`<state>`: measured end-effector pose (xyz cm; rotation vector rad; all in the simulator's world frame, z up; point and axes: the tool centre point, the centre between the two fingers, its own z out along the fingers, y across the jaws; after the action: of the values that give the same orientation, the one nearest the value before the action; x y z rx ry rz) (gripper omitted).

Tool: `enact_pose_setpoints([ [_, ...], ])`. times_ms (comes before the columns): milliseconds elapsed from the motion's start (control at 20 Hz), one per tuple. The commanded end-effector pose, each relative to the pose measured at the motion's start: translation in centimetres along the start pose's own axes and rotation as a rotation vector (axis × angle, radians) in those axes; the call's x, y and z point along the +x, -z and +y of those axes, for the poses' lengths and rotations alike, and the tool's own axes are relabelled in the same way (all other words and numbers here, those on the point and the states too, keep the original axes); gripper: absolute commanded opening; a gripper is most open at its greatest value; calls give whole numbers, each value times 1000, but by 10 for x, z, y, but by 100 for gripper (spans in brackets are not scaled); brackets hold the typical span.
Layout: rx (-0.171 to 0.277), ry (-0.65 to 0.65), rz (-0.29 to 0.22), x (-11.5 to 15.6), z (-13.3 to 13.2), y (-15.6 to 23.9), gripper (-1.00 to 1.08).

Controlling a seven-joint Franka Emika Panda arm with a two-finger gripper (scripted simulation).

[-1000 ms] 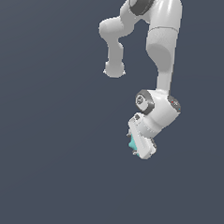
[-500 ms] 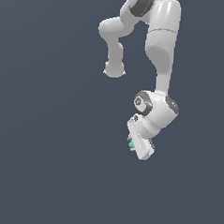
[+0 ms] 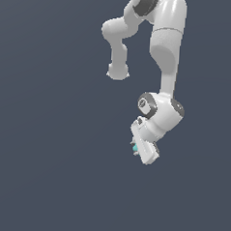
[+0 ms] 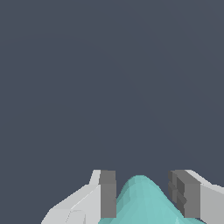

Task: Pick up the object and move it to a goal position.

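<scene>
The teal object (image 4: 142, 201) sits between the two grey pads of my white gripper (image 4: 142, 192) in the wrist view; its rounded lobe rises between the fingers (image 4: 107, 194). The gripper is shut on it. In the exterior view only a small teal sliver of the object (image 3: 134, 147) shows at the side of the gripper (image 3: 137, 149), which hangs tilted at the end of the white arm, above the plain dark ground. Most of the object is hidden by the hand there.
Plain dark grey-blue ground fills both views. The white arm (image 3: 165, 52) folds down from the top of the exterior view. No goal marker or other object shows.
The gripper with the teal object has turned slightly; less of the teal shows in the exterior view now than one second ago.
</scene>
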<state>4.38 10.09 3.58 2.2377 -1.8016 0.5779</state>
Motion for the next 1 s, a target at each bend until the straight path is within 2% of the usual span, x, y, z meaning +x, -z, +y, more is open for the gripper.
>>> enact_pose_setpoints([
  [0, 1, -1, 0, 6, 0, 5, -100],
  [450, -1, -1, -3, 48, 7, 44, -100],
  [950, -2, -1, -7, 135, 20, 123, -100],
])
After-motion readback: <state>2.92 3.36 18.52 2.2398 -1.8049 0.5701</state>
